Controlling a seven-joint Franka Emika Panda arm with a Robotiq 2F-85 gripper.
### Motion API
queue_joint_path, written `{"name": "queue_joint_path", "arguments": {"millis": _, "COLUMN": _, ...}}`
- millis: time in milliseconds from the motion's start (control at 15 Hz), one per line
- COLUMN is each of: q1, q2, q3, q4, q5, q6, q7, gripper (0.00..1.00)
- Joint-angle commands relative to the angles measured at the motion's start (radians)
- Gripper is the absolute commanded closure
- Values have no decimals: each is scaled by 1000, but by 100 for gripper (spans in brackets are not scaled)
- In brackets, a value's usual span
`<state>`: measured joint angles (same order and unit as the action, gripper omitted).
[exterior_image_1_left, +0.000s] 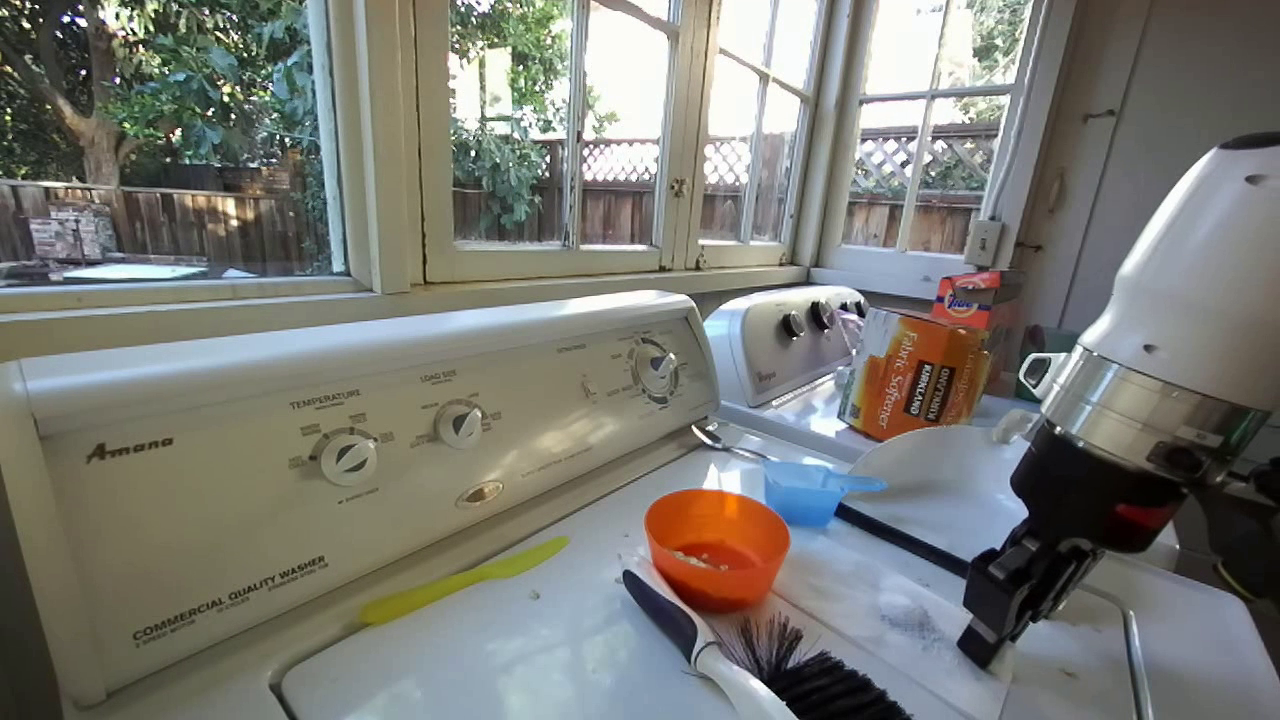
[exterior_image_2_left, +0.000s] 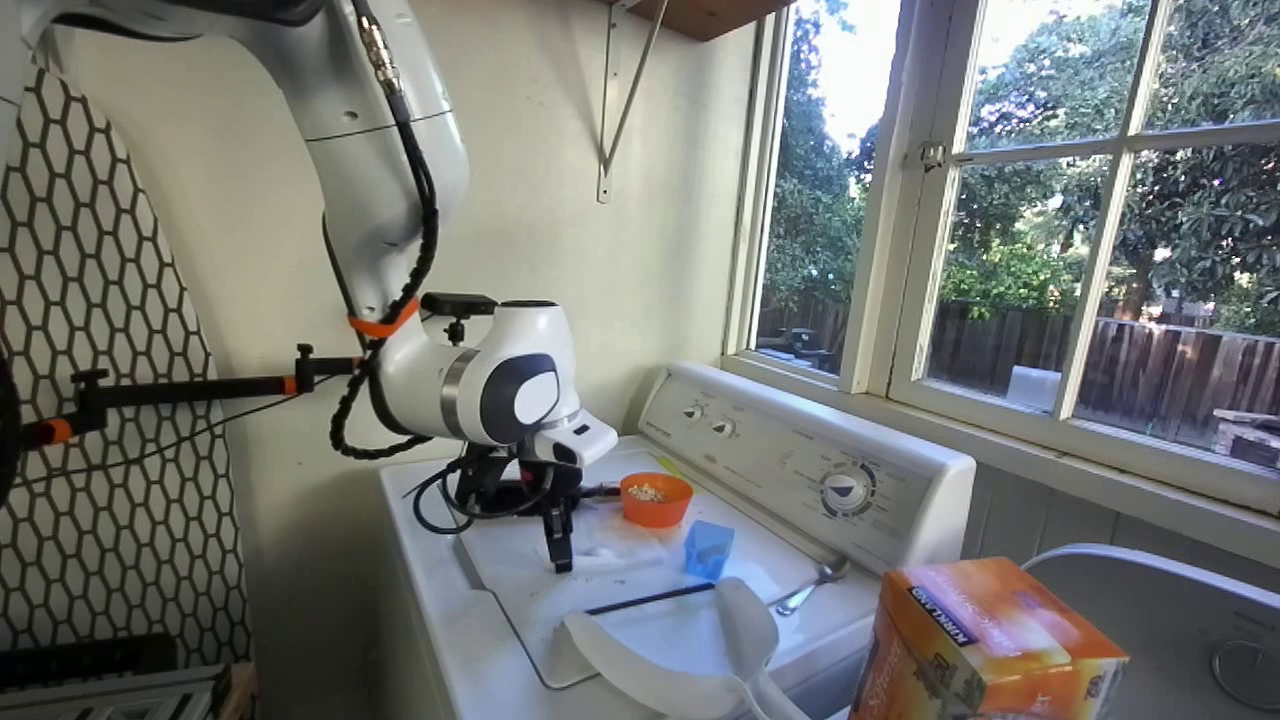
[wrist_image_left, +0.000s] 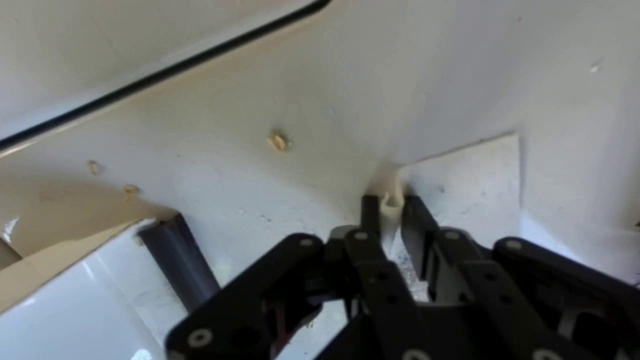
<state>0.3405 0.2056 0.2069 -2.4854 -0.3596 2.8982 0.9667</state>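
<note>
On the lid (exterior_image_1_left: 480, 650) of a white Amana washer (exterior_image_1_left: 230, 470), a white sheet (wrist_image_left: 470, 185) was found lying mostly flat; whether it was paper or cloth could not be determined. The gripper (wrist_image_left: 391, 205) pointed down at it, its fingertips (wrist_image_left: 370, 215) clenched on a raised fold of the sheet, which stood pinched between them in the wrist view. The corner past the fold rested on the lid. Near the gripper was a white dustpan (wrist_image_left: 90, 300) with a black lip, and several tan flakes (wrist_image_left: 278, 141) lay loose on the lid around it. An orange bowl (exterior_image_1_left: 740, 590) holding pale flakes stood farther in on the lid, near a blue scoop (exterior_image_1_left: 805, 492), in both exterior views. A brush (exterior_image_1_left: 712, 660) with dark bristles and a white-and-navy handle lay just beside the bowl. Close to the control panel (exterior_image_1_left: 540, 430) were a yellow-green knife (exterior_image_1_left: 465, 578) and a metal spoon (exterior_image_2_left: 832, 570). Beyond the washer, an orange Kirkland fabric softener box (exterior_image_1_left: 915, 375) stood near a Tide box (exterior_image_1_left: 968, 297).
</note>
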Motion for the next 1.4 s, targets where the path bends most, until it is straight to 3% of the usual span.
{"name": "queue_joint_path", "arguments": {"millis": 0, "q1": -22, "q2": 1, "q3": 30, "q4": 6, "q5": 47, "q6": -10, "q7": -57, "gripper": 98}}
{"name": "queue_joint_path", "arguments": {"millis": 267, "q1": -62, "q2": -18, "q3": 91, "q4": 3, "q5": 121, "q6": -50, "q7": -185, "gripper": 100}}
{"name": "queue_joint_path", "arguments": {"millis": 333, "q1": -28, "q2": -28, "q3": 68, "q4": 3, "q5": 178, "q6": -67, "q7": -252, "gripper": 100}}
{"name": "queue_joint_path", "arguments": {"millis": 600, "q1": -31, "q2": -67, "q3": 81, "q4": 11, "q5": 295, "q6": -190, "q7": -431, "gripper": 100}}
{"name": "queue_joint_path", "arguments": {"millis": 1000, "q1": -30, "q2": -141, "q3": 45, "q4": 42, "q5": 233, "q6": -416, "q7": -476, "gripper": 100}}
{"name": "queue_joint_path", "arguments": {"millis": 1333, "q1": -41, "q2": -115, "q3": 39, "q4": 75, "q5": 224, "q6": -449, "q7": -518, "gripper": 100}}
